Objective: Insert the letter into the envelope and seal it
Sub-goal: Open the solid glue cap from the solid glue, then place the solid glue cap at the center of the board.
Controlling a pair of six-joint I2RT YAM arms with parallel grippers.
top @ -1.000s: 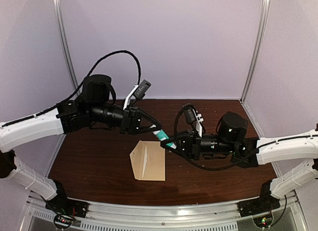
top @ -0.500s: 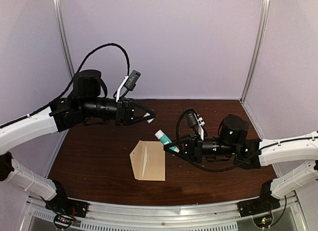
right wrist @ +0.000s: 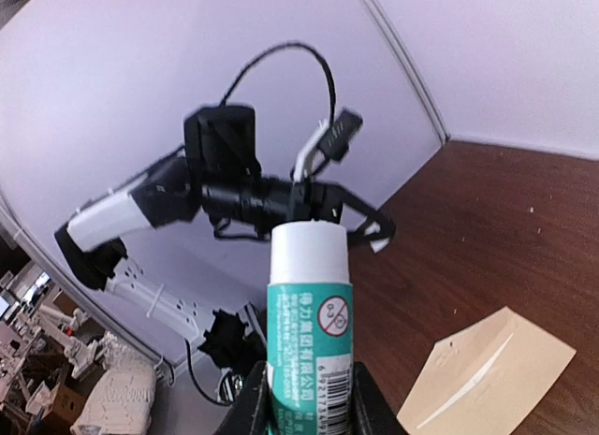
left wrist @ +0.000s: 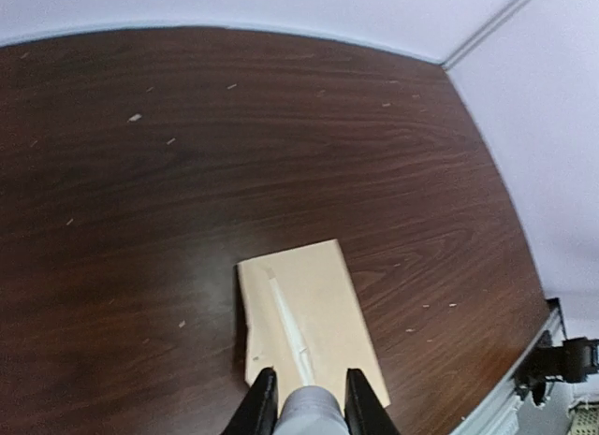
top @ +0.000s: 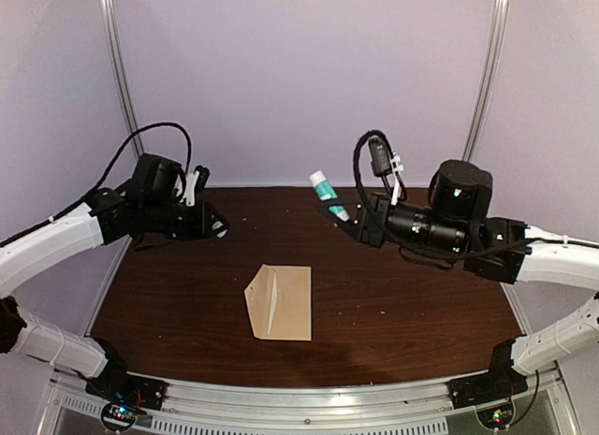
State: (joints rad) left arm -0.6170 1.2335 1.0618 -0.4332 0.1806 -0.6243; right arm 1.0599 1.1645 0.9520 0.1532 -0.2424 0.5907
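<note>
You are gripping the glue stick (top: pixel 325 187) in the right gripper (top: pixel 342 213) and pinching a small pale piece (left wrist: pixel 306 407), likely its cap, in the left gripper (top: pixel 215 227), so be lifting the stick up, clear of the envelope (top: pixel 279 302) lying flat mid-table (top: pixel 168 295).

My left gripper (top: pixel 217 227) hangs far left, jaws pinching a cap (left wrist: pixel 309 409). My right gripper (top: pixel 337 211), held high, clamps a glue stick (top: pixel 324 188).

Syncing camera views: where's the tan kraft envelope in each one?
Top external: flat tan kraft paper envelope, low centre on the dark brown wooden table.
Left wrist: bottom centre.
Right wrist: lower right corner.
Shared landmark: the pale line running across its face.
</note>
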